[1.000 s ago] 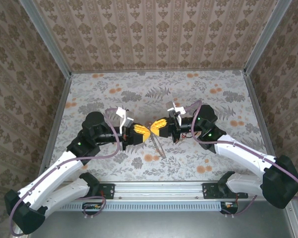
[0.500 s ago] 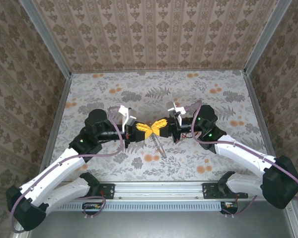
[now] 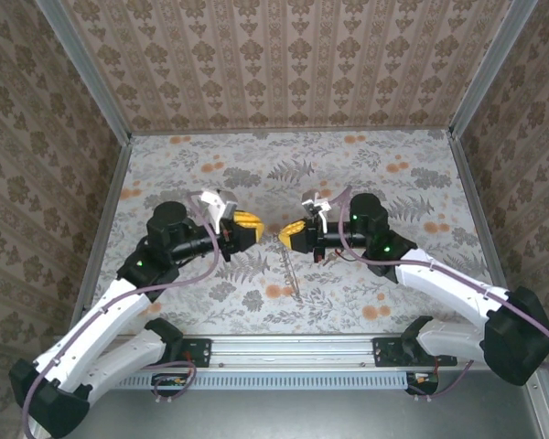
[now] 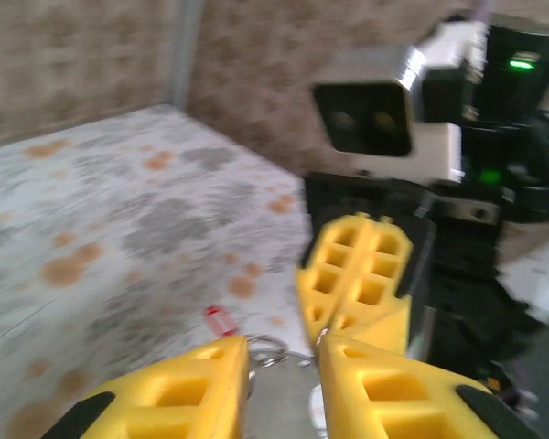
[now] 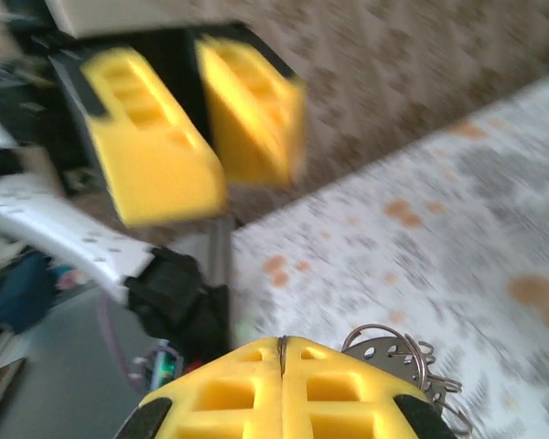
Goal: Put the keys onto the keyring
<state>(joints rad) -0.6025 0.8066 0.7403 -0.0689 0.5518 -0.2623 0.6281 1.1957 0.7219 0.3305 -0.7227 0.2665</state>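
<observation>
Between the two arms, mid-frame in the top view: keyring (image 3: 290, 274) dangling as a thin edge-on line below the right tool (image 3: 284, 236), above the floral surface (image 3: 421, 174).
State of right tool: pressed together, seam closed in its own wrist view; wire loops poking out just right of the tips, so pinching the keyring by the look of it.
State of left tool (image 3: 254, 223): spread a little, nothing between the fingers; apart from the right tool and facing it.
Place of the keys (image 4: 218, 321): small red tag at lower centre of the left wrist view, beside a wire loop (silver blade too blurred to place; threaded or not, cannot tell).
Handling, keyring: probably light, stiff, springy wire; slick metal, apt to swing or twist in a pinch.
Handling, keys: tiny and light, likely to flip or slide.
Where to take hold: on the tag's flat faces, leaving the key's hole free; hoop pinched across the wire, away from its opening.
Risk: a drop onto the busy-patterned surface, hard to spot there.
</observation>
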